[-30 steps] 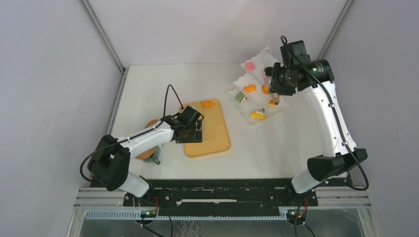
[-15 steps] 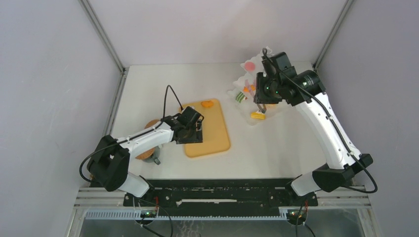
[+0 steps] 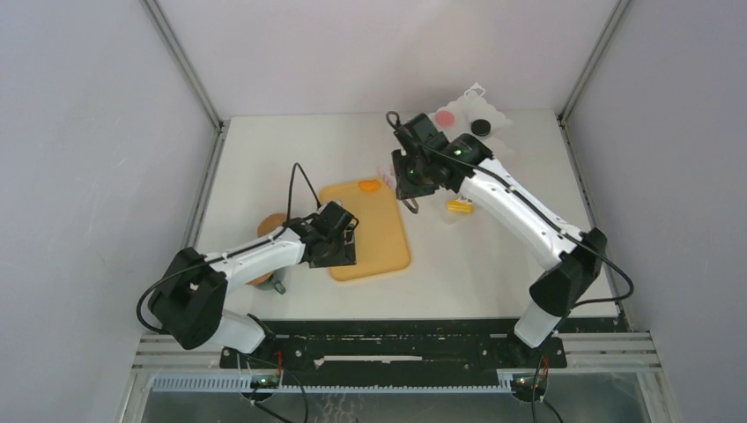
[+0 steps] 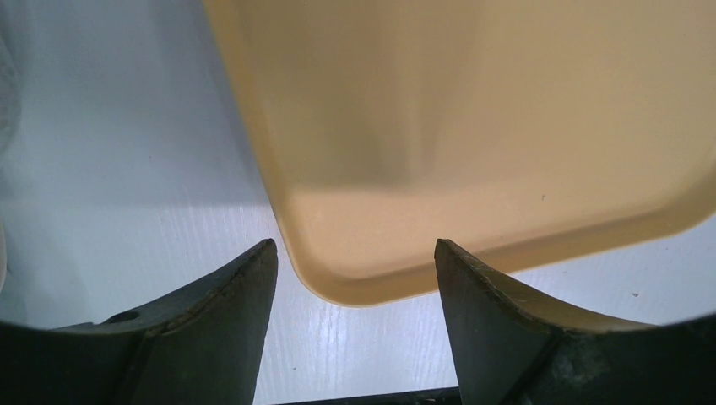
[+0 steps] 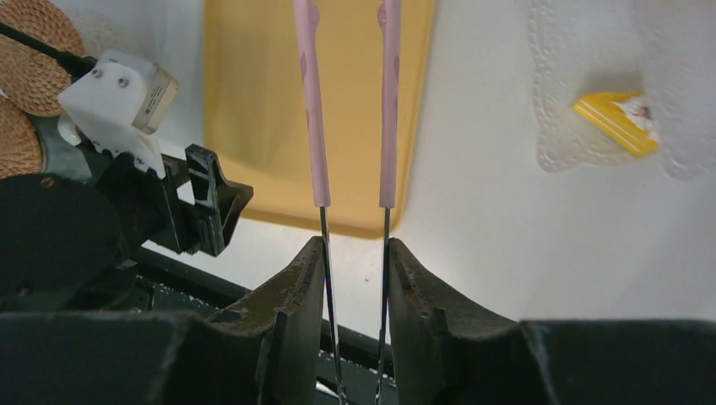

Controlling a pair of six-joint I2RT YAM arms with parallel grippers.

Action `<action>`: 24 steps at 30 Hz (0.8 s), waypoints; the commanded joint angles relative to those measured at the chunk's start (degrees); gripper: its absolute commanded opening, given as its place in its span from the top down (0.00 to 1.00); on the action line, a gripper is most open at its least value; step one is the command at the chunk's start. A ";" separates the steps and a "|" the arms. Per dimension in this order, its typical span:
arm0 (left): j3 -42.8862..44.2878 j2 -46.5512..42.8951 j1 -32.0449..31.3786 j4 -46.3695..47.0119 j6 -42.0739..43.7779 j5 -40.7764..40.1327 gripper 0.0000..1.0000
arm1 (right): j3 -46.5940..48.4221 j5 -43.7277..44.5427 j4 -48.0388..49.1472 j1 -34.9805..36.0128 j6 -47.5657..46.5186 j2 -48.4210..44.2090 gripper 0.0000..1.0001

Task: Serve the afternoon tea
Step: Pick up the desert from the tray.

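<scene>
My right gripper (image 3: 410,187) is shut on the thin pink tongs (image 5: 387,101), over the far right corner of the tan board (image 3: 380,231). The tong tips are just left of the gripper. One orange tart (image 3: 371,186) lies at the board's far edge. The yellow wedge (image 3: 459,207) lies on a white doily and also shows in the right wrist view (image 5: 615,121). A pink round (image 3: 447,115) and a black round (image 3: 480,127) sit at the back right. My left gripper (image 4: 355,253) is open and empty, straddling the board's near left corner (image 4: 355,287). Cork coasters (image 5: 34,51) lie left of the board.
The white doilies (image 3: 493,132) fill the back right corner. A dark mug (image 3: 278,284) is mostly hidden under the left arm, beside a coaster (image 3: 255,278). Grey walls enclose the table on three sides. The left arm's gripper shows in the right wrist view (image 5: 198,202).
The right arm has swung left with the tongs, from the doilies at the back right to the board's far right corner. The left gripper has slid slightly toward the board's near left corner.
</scene>
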 commanded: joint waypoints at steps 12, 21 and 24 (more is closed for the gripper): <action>-4.74 2.14 -0.57 1.13 -1.64 -1.43 0.27 | -0.70 -4.98 15.22 -0.51 -9.72 15.23 0.61; -7.48 1.65 -0.66 -1.96 -3.30 -1.05 0.27 | 0.42 -4.48 18.06 -1.80 -15.92 21.23 0.59; -8.09 1.57 -0.66 -2.98 -3.75 -0.92 0.27 | 0.38 -3.76 19.10 -2.03 -18.15 22.01 0.58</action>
